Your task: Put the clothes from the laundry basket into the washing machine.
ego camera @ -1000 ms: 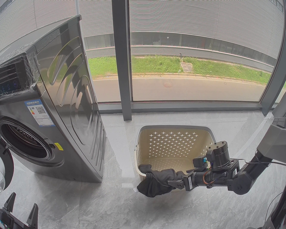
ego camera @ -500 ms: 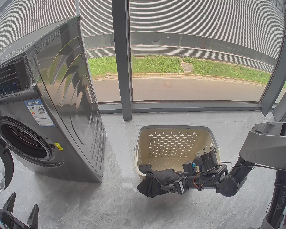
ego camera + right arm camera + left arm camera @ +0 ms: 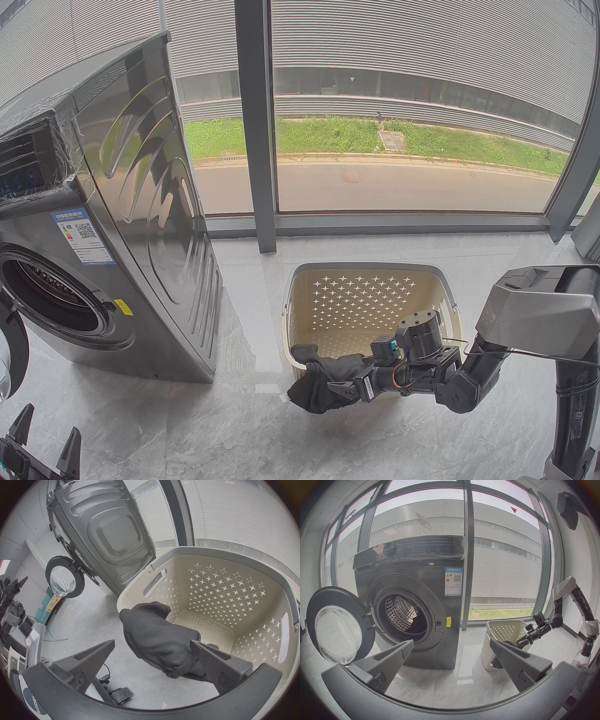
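Right gripper (image 3: 340, 384) sits nearer the black garment (image 3: 317, 389) than a second ago, jaws wide apart and empty, straddling it where it drapes over the basket's (image 3: 365, 267) near rim; best to close on its thick middle fold.

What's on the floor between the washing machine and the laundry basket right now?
In the head view, only bare grey floor with a small pale strip lies between the washing machine and the laundry basket.
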Robot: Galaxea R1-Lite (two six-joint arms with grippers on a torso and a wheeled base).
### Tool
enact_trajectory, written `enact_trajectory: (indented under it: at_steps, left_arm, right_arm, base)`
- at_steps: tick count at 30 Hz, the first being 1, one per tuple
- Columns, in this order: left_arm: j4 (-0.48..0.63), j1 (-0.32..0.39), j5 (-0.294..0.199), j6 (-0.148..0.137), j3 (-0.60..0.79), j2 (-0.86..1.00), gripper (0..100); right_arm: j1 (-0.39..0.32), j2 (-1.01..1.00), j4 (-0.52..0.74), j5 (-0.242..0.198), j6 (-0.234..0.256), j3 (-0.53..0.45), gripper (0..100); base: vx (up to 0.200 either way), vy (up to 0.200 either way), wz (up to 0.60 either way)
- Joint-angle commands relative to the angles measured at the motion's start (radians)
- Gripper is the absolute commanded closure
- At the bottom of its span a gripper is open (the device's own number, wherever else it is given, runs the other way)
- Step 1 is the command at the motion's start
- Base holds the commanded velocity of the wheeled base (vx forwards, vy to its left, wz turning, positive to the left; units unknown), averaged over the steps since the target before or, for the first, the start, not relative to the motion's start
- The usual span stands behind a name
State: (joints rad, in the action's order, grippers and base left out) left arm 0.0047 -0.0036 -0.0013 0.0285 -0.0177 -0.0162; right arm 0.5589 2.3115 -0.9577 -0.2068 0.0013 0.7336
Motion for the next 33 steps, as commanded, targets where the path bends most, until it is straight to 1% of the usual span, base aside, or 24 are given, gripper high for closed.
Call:
enact_trajectory:
  at_steps: [1,8,13,14,23,26,27,30,33]
  left_arm:
    - [0.000,-0.001,0.000,0.001,0.013,0.015,0]
    - [0.000,-0.001,0.000,0.001,0.013,0.015,0]
    - [0.000,-0.001,0.000,0.001,0.013,0.015,0]
    - [0.000,-0.001,0.000,0.001,0.013,0.015,0]
    - [0.000,-0.001,0.000,0.001,0.013,0.015,0]
    - [0.000,-0.001,0.000,0.001,0.013,0.015,0]
    - [0.000,-0.001,0.000,0.001,0.013,0.015,0]
    - [0.000,-0.001,0.000,0.001,0.013,0.015,0]
    - [0.000,-0.001,0.000,0.001,0.013,0.015,0]
  right_arm:
    - [-0.002,0.028,-0.001,0.000,0.000,0.015,0]
    - [-0.004,0.062,-0.004,0.000,-0.001,0.020,0]
    - [0.001,0.075,-0.036,0.000,0.000,0.029,0]
    - [0.001,0.078,-0.041,0.000,0.000,0.029,100]
    - [0.004,0.059,-0.039,-0.002,0.002,0.018,100]
    - [0.006,0.040,-0.044,-0.002,0.008,-0.011,100]
    - [0.006,0.037,-0.067,-0.002,0.009,-0.037,100]
    - [0.006,0.020,-0.127,-0.002,0.009,-0.074,100]
    - [-0.001,-0.038,-0.148,-0.002,0.017,-0.118,100]
  base:
    - [0.000,0.000,0.00]
    - [0.000,0.000,0.00]
    - [0.000,0.000,0.00]
    - [0.000,0.000,0.00]
    - [0.000,0.000,0.00]
    - [0.000,0.000,0.00]
    - [0.000,0.000,0.00]
    - [0.000,0.000,0.00]
    - [0.000,0.000,0.00]
